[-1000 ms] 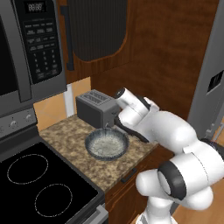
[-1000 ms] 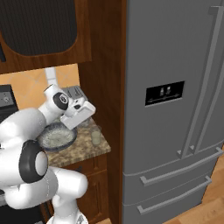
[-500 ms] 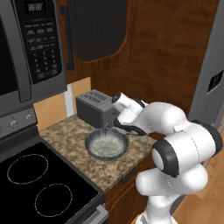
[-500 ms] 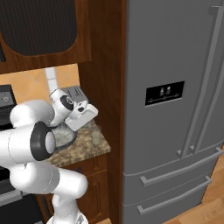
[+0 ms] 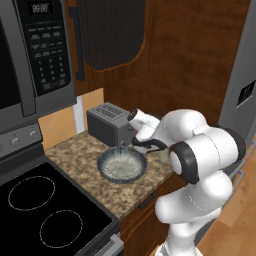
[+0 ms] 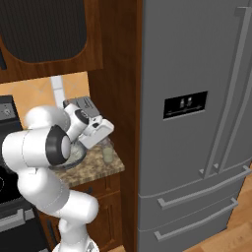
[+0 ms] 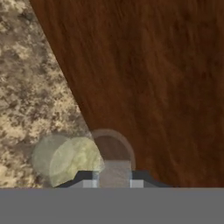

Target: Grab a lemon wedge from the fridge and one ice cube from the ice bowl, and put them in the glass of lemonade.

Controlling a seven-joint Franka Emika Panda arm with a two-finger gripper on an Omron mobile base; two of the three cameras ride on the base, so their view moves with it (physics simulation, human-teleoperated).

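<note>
**Item: ice-cube delivery to the glass, arm over the counter corner**

- Step in hand (judged): carrying the ice cube [image 7: 114,169] to the glass of lemonade [image 7: 72,159]. The fridge [image 6: 197,98] stands with its doors shut. Whether a lemon wedge is already in the drink cannot be told.
- Jaws: closed on a small pale block, taken to be the ice cube. In the hand view it sits between the tips at 6 o'clock.
- Glass: in the hand view at 7 o'clock, just beside the held cube. It stands on the counter [image 5: 75,155] near the front corner, close to the wooden side panel [image 7: 153,78].
- Ice bowl [image 5: 121,179]: mid-counter, in front of the toaster [image 5: 107,122], at 9 o'clock from the glass in the left base view.
- Next move (judged): shift the jaws toward 8 o'clock in the hand view until the cube is centred over the rim, then part them.
- Edges and room: the wooden panel is close on one side and the counter's front edge is near. The bowl is close on the other side. Open space lies above.
</note>
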